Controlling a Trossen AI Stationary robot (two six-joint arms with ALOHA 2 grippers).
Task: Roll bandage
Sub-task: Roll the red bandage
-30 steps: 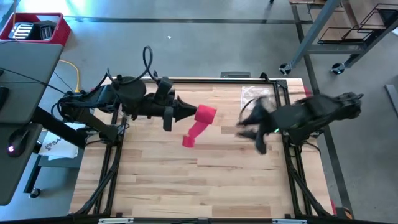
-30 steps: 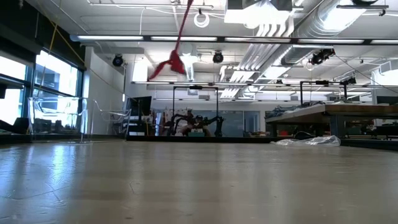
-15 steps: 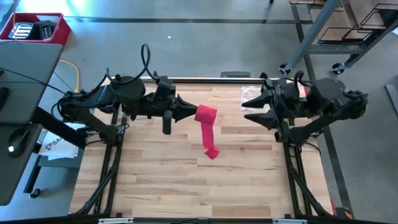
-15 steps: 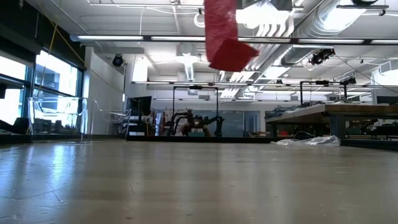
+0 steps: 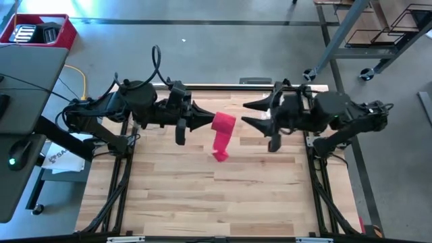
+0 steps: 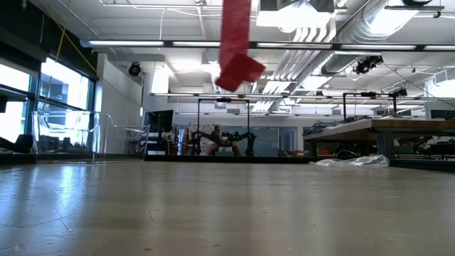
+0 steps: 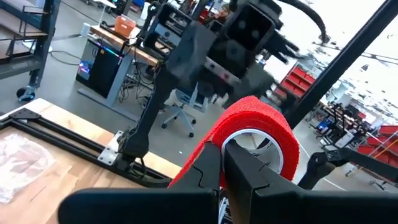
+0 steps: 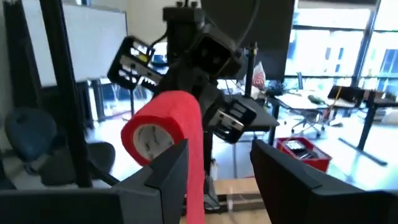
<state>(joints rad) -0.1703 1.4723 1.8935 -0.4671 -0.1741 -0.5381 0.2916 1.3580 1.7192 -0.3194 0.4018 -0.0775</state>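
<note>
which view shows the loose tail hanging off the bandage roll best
The high view: the whole bandage shows, its roll at the shut left end effector and the tail hanging free. The low view shows only the tail's lower end. The right wrist view cuts the tail off, and the left wrist view shows mostly the roll.

Only one piece of lettering shows: in the high view, a white sheet [image 5: 59,157] lying at the left edge beside the worktop [image 5: 169,196] carries dark capitals that begin with "SA"; the rest is cut off by the arm's frame and cannot be read. Nothing else in any view carries a legible text, label, brand, number or sign.
</note>
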